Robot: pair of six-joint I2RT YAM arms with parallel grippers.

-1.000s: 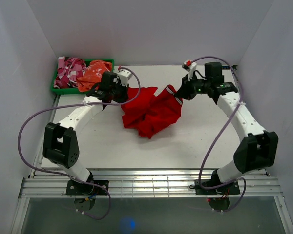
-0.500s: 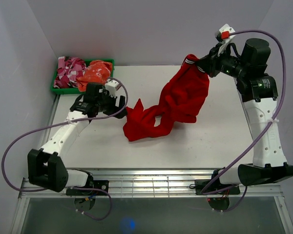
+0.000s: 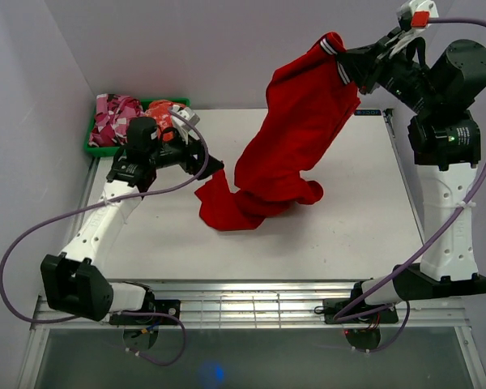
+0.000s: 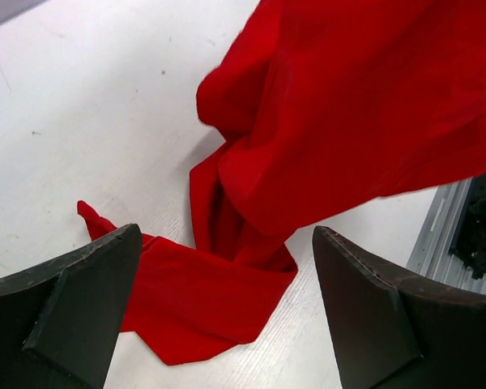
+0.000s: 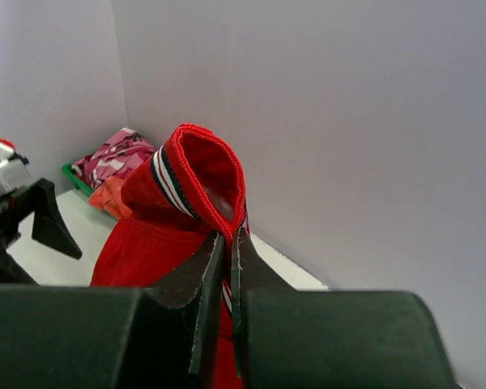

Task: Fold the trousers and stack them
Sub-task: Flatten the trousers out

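While the green tray [image 3: 95,149] sits in the far left corner with a pink-and-white cloth [image 3: 113,113] and an orange cloth [image 3: 165,110] in it, nothing there is being touched. Next to it, the left end effector [image 4: 225,243] is spread wide and holds nothing. A moment ago it was pressed together right at the red cloth, but it has let go and moved up a little. Just to its right are the trousers [image 3: 300,121]. A second ago they lay in a low bunch on the worktop [image 3: 348,219]. Now most of the cloth hangs up in the air like a long red curtain, and only the bottom part lies crumpled on the worktop, with one end poking out toward the left arm. At the far right, the right end effector [image 3: 346,63] is pinching the striped top band of the trousers and has gone up high near the back wall. This looks like a shake-out so the legs can hang straight. The folding has not started yet, I think. The left arm will likely need to grab another bit of the top band or a leg so the trousers can be laid flat.
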